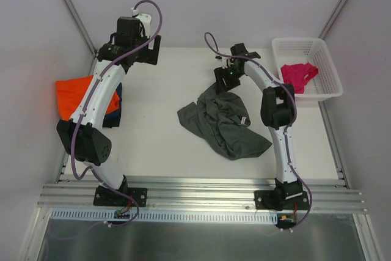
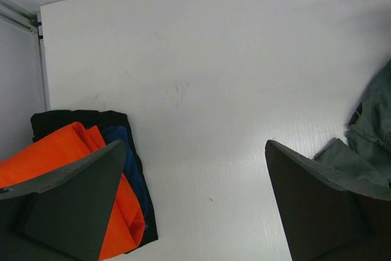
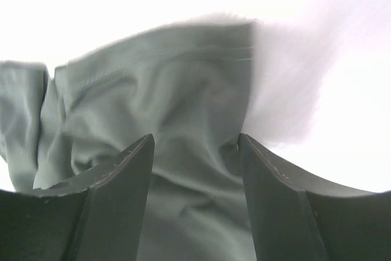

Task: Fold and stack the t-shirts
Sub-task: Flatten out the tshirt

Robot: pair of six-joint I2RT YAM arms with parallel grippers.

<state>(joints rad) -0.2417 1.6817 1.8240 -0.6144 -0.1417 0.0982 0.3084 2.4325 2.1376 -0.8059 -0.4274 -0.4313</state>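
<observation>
A crumpled dark grey t-shirt [image 1: 226, 123] lies in the middle of the table. My right gripper [image 1: 223, 80] is down at its far edge, open, with a bunched fold of the grey cloth [image 3: 171, 90] between its fingers [image 3: 122, 175]. A folded orange t-shirt [image 1: 73, 93] lies on a folded navy and black one [image 2: 125, 151] at the left edge. A magenta t-shirt [image 1: 298, 74] sits in the white basket [image 1: 327, 59]. My left gripper [image 1: 143, 50] hovers wide open over bare table [image 2: 195, 145], right of the orange t-shirt [image 2: 55, 151].
The white lattice basket stands at the back right corner. Metal rails run along the left and right table edges [image 1: 333, 145]. The grey shirt's edge [image 2: 372, 120] shows at the right of the left wrist view.
</observation>
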